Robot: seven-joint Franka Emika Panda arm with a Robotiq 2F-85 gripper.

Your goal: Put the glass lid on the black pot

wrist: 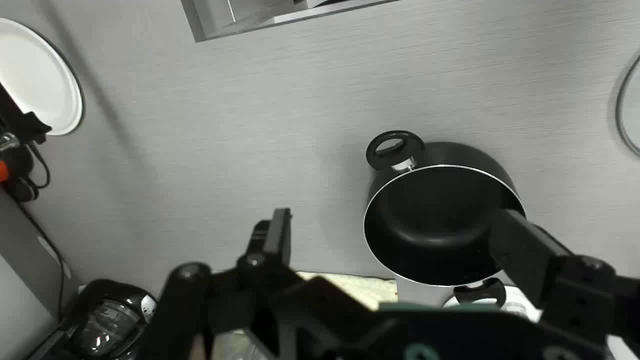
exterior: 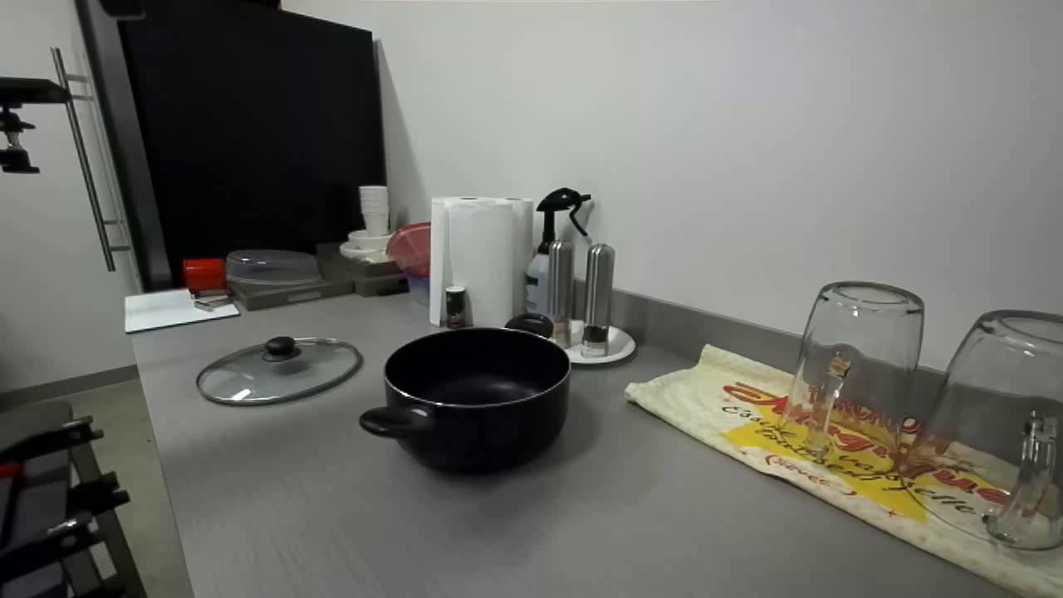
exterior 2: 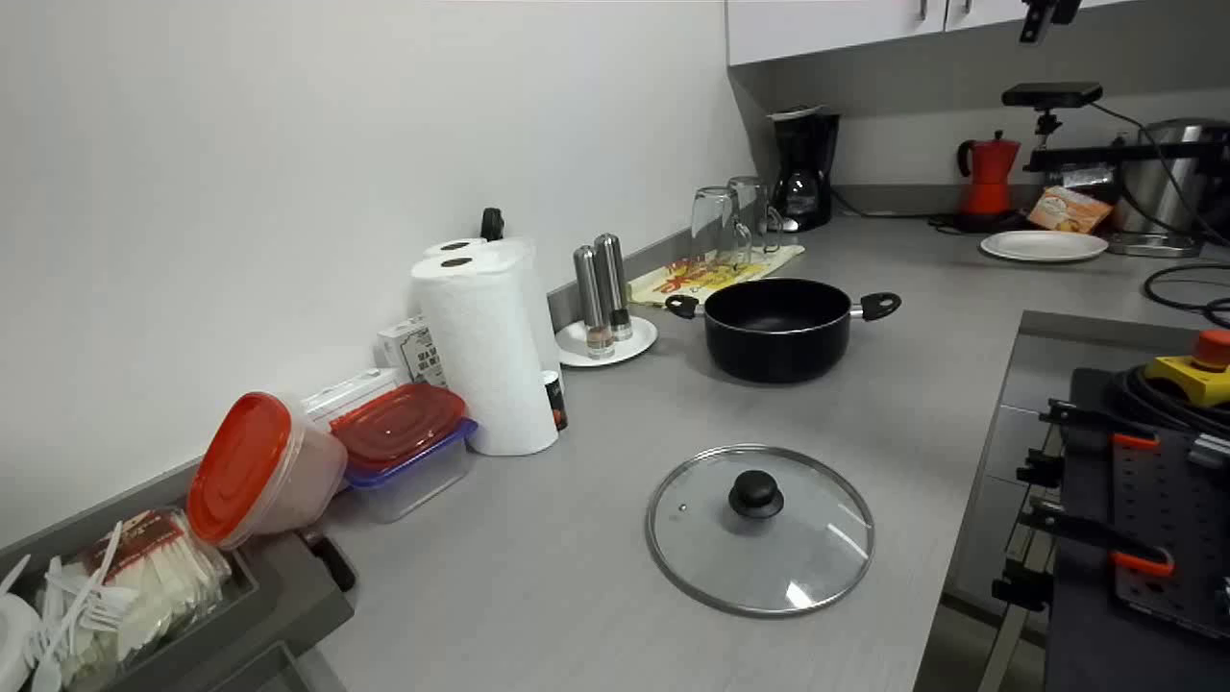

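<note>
The glass lid (exterior: 278, 374) lies flat on the grey counter, its black knob up, in both exterior views (exterior 2: 759, 557). In the wrist view only its rim edge (wrist: 632, 107) shows at the right border. The black pot (exterior: 482, 423) stands upright and uncovered on the counter, apart from the lid, in both exterior views (exterior 2: 776, 346). In the wrist view the pot (wrist: 435, 210) is below the gripper, toward the right finger. My gripper (wrist: 393, 214) is open and empty, its fingers wide apart above the counter. A dark tip at the top edge in an exterior view may be part of it.
Steel mills on a white plate (exterior 2: 634, 348) and paper towel rolls (exterior 2: 490, 356) stand along the wall near the pot. Upturned glass mugs (exterior: 864, 357) stand on a printed towel (exterior: 689, 390). A coffee maker (exterior 2: 805, 168) is farther along. Plastic containers (exterior 2: 259, 471) stand by the wall.
</note>
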